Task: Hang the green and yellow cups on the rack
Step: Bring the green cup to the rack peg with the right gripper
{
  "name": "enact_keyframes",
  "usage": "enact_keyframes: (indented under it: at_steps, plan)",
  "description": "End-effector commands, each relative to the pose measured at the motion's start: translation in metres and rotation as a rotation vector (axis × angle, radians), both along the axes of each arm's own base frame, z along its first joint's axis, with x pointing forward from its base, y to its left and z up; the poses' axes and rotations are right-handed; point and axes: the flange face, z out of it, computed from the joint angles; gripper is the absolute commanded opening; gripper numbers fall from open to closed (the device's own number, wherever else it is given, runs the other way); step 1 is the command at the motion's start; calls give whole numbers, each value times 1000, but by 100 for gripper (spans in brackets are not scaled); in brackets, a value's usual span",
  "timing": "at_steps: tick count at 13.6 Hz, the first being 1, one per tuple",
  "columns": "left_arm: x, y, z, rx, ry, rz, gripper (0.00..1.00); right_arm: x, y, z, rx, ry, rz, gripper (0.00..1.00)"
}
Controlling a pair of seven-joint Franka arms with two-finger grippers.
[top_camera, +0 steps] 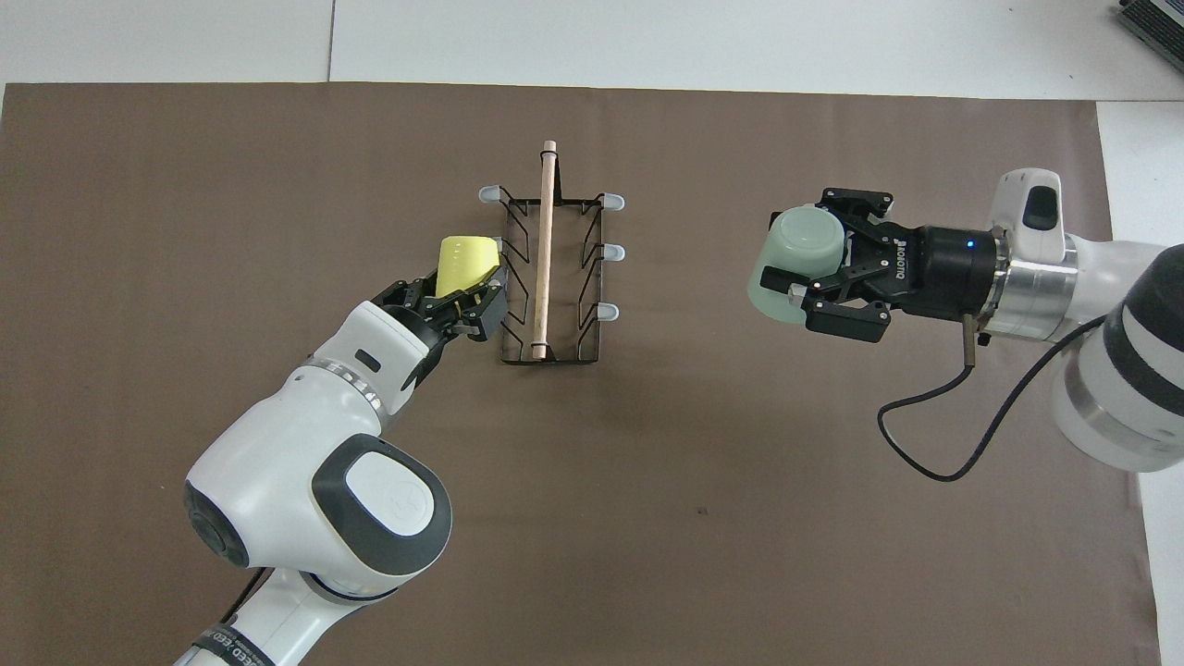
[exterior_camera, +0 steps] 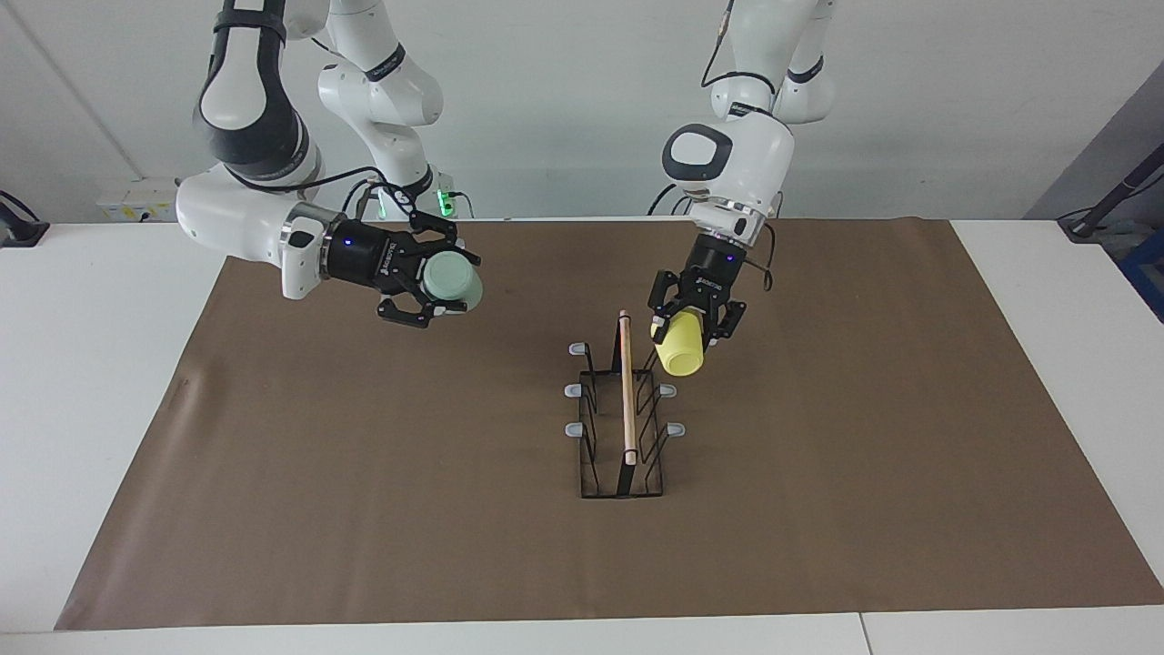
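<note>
The black wire rack [exterior_camera: 623,428] [top_camera: 550,268] with a wooden rod along its top stands mid-mat; its grey-tipped prongs are bare. My left gripper [exterior_camera: 693,326] [top_camera: 462,287] is shut on the yellow cup [exterior_camera: 682,346] [top_camera: 465,262] and holds it tilted right beside the rack, on the side toward the left arm's end, at the prongs nearest the robots. My right gripper [exterior_camera: 436,282] [top_camera: 814,273] is shut on the pale green cup [exterior_camera: 452,280] [top_camera: 800,262] and holds it tilted bottom-up in the air over the mat, well apart from the rack toward the right arm's end.
A brown mat [exterior_camera: 364,473] [top_camera: 185,185] covers most of the white table [exterior_camera: 91,364]. A black cable [top_camera: 934,453] hangs from the right wrist above the mat.
</note>
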Motion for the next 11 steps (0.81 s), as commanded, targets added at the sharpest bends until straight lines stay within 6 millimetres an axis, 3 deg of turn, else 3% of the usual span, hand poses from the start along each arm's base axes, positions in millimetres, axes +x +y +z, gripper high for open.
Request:
enact_keyframes:
  at_steps: [1,4,5,7,9,11]
  plan:
    - [5,-3,-8,13,1,-7,0,-19,37,-30,57,-78,-83,0]
    - [12,-5,-7,-1,1,-1,0,-26,111,-58,151,-85,-192,0]
    - [17,-6,-8,-16,8,8,0,-28,125,-69,160,-102,-209,0]
    - [25,-7,1,-67,14,42,0,-25,128,-97,147,-138,-212,0]
    - [29,-2,2,-89,28,64,0,-12,143,-145,250,-193,-209,0]
    - [39,9,4,-129,51,93,0,-12,142,-153,233,-197,-215,0]
